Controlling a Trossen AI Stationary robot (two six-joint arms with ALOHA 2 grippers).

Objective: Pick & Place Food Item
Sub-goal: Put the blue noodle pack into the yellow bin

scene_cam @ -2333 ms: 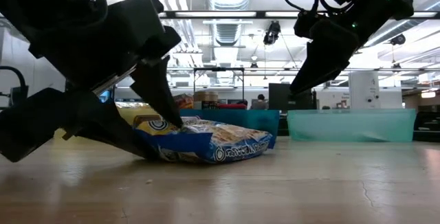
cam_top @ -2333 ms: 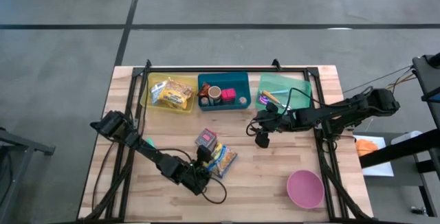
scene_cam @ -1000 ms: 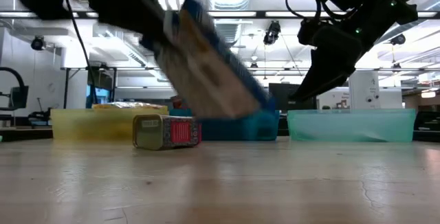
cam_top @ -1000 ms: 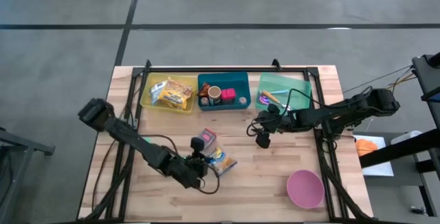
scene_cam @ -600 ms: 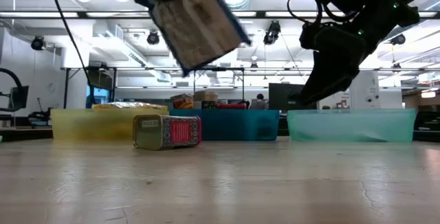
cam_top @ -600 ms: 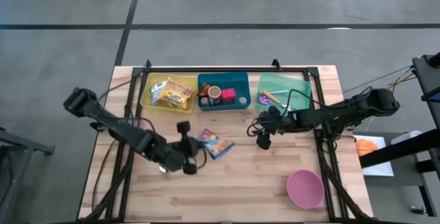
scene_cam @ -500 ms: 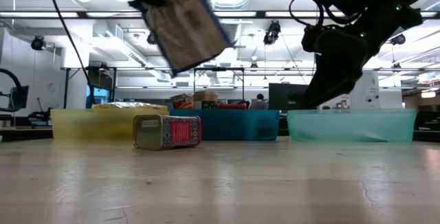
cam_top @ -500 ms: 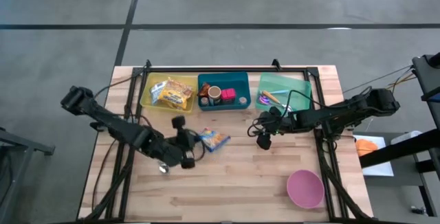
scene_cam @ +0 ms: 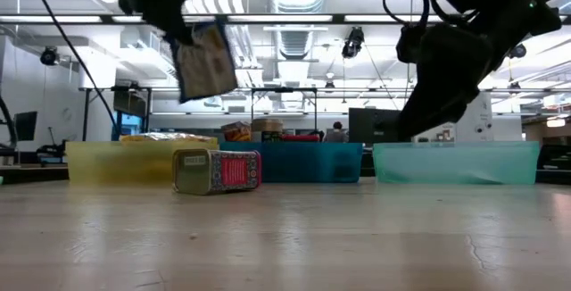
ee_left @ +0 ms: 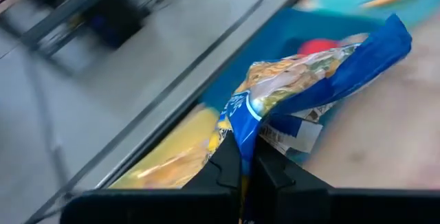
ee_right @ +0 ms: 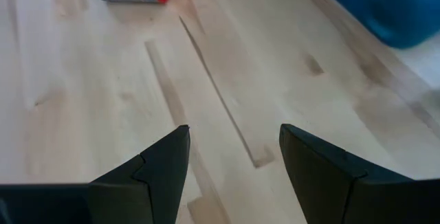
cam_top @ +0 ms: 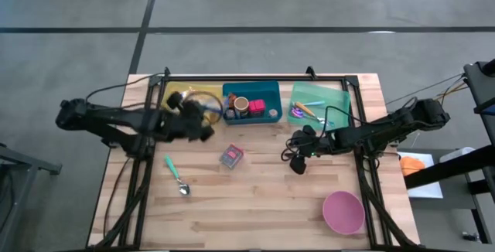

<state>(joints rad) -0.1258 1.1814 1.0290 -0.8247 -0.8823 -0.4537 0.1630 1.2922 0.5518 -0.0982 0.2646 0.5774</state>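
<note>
A blue and yellow snack bag (ee_left: 309, 80) hangs in the air over the yellow bin (scene_cam: 107, 159) at the table's far left, with my left gripper (ee_left: 246, 172) shut on it. In the low view the bag (scene_cam: 203, 59) shows high above a red and gold tin (scene_cam: 217, 170), which lies on its side on the table. My right gripper (ee_right: 234, 162) hovers open over bare wood near the table's middle right (cam_top: 298, 158), touching nothing. My left gripper pinches the bag's blue end seam (ee_left: 240, 131) between its two shut fingers. The fingers slant down at it from the table's left. The bag hangs tilted past the fingertips, lifted clear of the table and the bins.
A blue bin (cam_top: 251, 103) and a green bin (cam_top: 317, 105) stand beside the yellow bin (cam_top: 186, 101) along the far edge. A spoon (cam_top: 176, 176) lies on the near left, a pink bowl (cam_top: 343, 212) at the near right. Bare wood lies between them.
My left gripper has risen and swung from the table's near middle toward the far left, over the yellow bin, rolling as it went. The bag went with it, lifted clear and turned about. The tin has stayed on the table.
</note>
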